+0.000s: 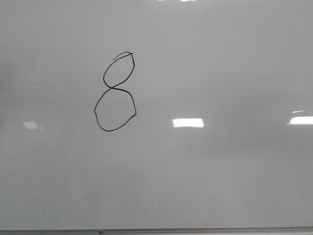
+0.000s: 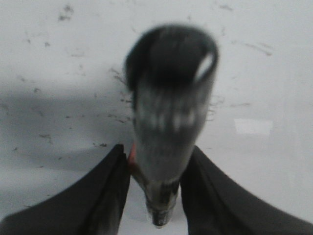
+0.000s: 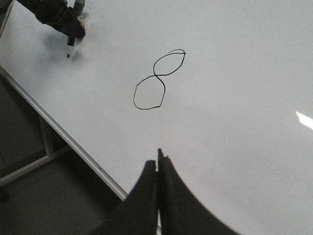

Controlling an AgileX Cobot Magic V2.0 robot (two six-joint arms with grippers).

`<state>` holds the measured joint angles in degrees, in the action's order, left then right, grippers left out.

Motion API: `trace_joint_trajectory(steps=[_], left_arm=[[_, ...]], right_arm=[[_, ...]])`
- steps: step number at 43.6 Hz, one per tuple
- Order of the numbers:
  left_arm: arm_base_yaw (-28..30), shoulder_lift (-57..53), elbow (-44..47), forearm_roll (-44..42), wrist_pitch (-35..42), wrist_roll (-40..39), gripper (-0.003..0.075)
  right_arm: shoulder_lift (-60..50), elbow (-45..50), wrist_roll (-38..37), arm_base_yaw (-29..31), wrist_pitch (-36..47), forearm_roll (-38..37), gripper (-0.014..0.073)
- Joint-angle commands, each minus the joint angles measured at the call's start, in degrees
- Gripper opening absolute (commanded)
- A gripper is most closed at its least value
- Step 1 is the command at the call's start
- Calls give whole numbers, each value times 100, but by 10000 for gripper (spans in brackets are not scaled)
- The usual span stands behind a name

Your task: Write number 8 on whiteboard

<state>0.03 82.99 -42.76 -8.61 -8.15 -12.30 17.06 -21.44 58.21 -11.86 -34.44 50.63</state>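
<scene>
The number 8 (image 1: 113, 88) is drawn in thin black line left of centre on the whiteboard (image 1: 220, 171). Neither gripper shows in the front view. In the left wrist view my left gripper (image 2: 157, 149) is partly open around a blurred grey marker (image 2: 168, 122) with a dark cap end, its tip pointing at the whiteboard (image 2: 274, 73). In the right wrist view my right gripper (image 3: 157, 164) is shut and empty above the whiteboard (image 3: 234, 98), near its edge. The number 8 (image 3: 156, 76) lies beyond it. My left gripper (image 3: 73, 32) is around the marker (image 3: 70, 46) well away from the 8.
A thin grey metal edge strip (image 1: 146, 231) runs along the board's near side and also shows in the right wrist view (image 3: 58, 129). Past it are dark floor and a white frame leg (image 3: 47, 139). Bright light reflections (image 1: 188, 122) lie on the board. Old ink smudges (image 2: 63, 12) mark it.
</scene>
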Motion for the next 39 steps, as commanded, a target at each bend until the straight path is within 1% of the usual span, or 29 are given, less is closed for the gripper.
trace_joint_trajectory(steps=[1,4,8,11,21,26,31,35,39], left_arm=[[-12,-126,-174,41,385,-53,317],[-12,-126,-174,41,373,-53,360],[-12,-163,-174,41,315,-53,451],[-3,-187,-174,18,292,-53,481],[-3,-414,-174,-5,84,-53,482],[-12,-869,-174,-224,-133,-53,482],[-12,-1383,-174,-222,-444,-53,480],[-12,-1893,-38,-222,-530,-53,460],[-115,-2491,284,-222,-543,-53,413]], right_arm=[[41,-143,-3,36,301,171,-60],[41,-143,-3,36,301,171,-60],[41,-143,-3,36,301,171,-60],[41,-143,-3,36,301,171,-60],[41,-143,-3,36,301,171,-60],[41,-143,-3,36,295,174,-60],[41,-143,-3,36,295,174,-60],[41,-143,-3,36,296,180,-60],[41,-143,-3,36,296,180,-60]])
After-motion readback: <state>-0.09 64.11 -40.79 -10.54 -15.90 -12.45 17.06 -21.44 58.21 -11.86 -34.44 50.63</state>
